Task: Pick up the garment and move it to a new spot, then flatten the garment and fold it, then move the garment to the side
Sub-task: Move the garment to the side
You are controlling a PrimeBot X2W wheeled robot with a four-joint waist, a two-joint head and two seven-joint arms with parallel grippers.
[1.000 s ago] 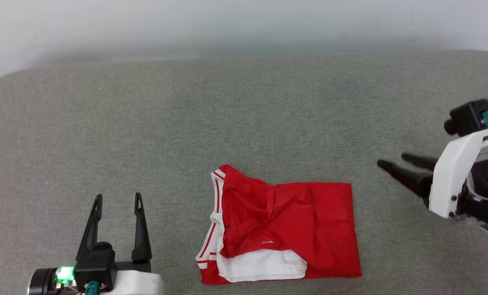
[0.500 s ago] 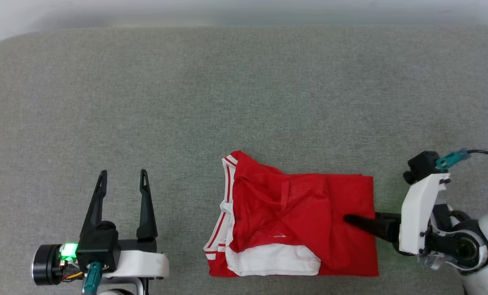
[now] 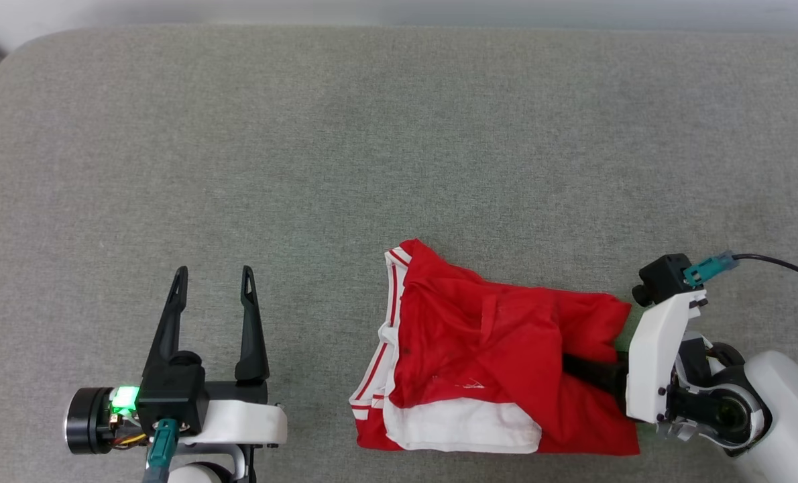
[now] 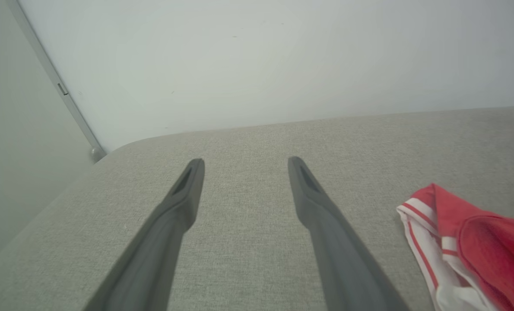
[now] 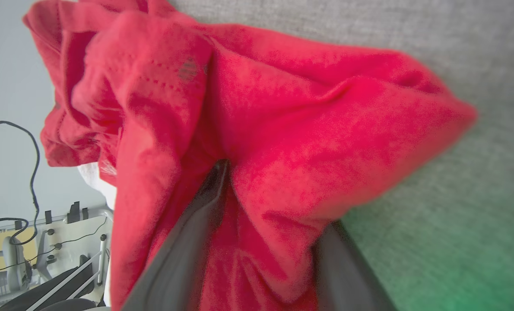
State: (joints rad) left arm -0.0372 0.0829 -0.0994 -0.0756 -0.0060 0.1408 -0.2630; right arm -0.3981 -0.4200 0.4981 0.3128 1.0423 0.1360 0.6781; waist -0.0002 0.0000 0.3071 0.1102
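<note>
Your right gripper (image 3: 577, 369) has pushed into the right edge of the garment (image 3: 479, 349), rumpling it at the table's (image 3: 372, 134) near side. Its jaws stand apart around a bunched fold. Your left gripper (image 3: 213, 275) hangs wide and empty. If you lift with only the top layer caught, the fold could spill open.

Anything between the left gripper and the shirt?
No. In the head view, bare grey cushion separates the left gripper from the shirt; the left wrist view agrees.
</note>
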